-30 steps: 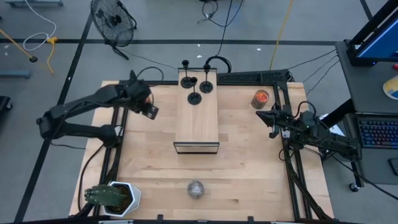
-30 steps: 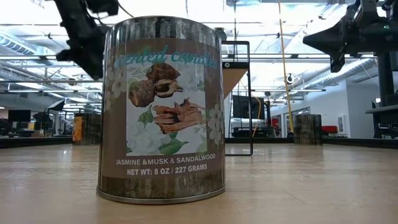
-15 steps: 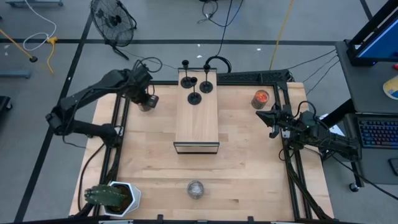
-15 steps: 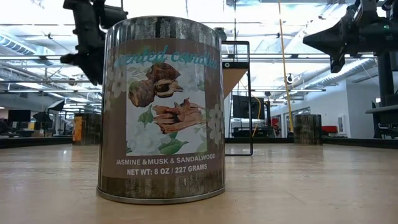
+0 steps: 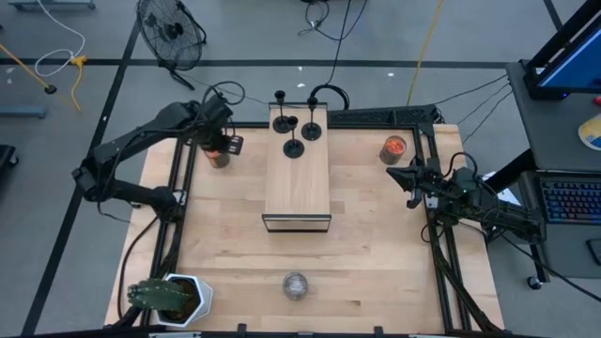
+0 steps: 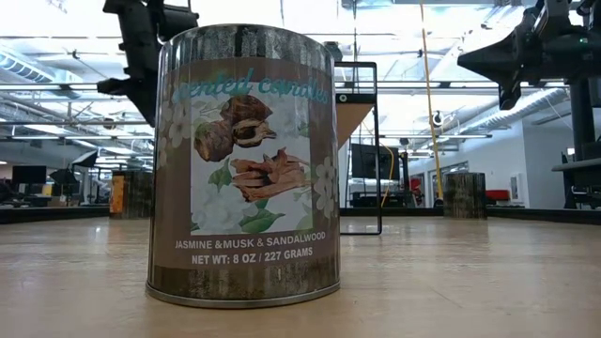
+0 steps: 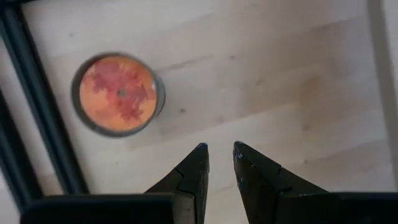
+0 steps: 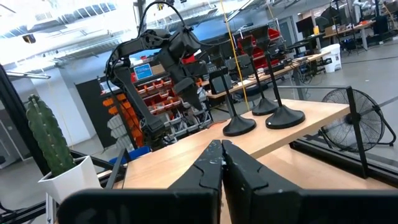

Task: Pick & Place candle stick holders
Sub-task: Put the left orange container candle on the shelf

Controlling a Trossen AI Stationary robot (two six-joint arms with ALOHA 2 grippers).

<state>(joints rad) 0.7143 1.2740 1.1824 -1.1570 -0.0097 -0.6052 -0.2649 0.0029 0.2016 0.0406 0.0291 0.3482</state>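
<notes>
Three black candle stick holders (image 5: 294, 131), each a disc base with a thin stem, stand on the far end of a long wooden box (image 5: 297, 183); they also show in the right wrist view (image 8: 261, 115). My left gripper (image 5: 228, 145) hangs at the table's far left, pointing down. Its fingers (image 7: 219, 148) are a narrow gap apart and empty, just beside a jar with an orange top (image 7: 118, 93). My right gripper (image 5: 407, 176) is shut and empty at the table's right side, well clear of the holders.
A second orange-topped jar (image 5: 393, 148) stands at the far right. A scented-candle tin with a silvery round top (image 5: 295, 284) stands near the front edge and fills the low view (image 6: 244, 164). A cactus in a white pot (image 5: 171, 299) is at the near left corner.
My left gripper has moved toward the table's far edge and turned about, and the orange-topped jar below it now shows beside it. The holders and my right arm have kept still.
</notes>
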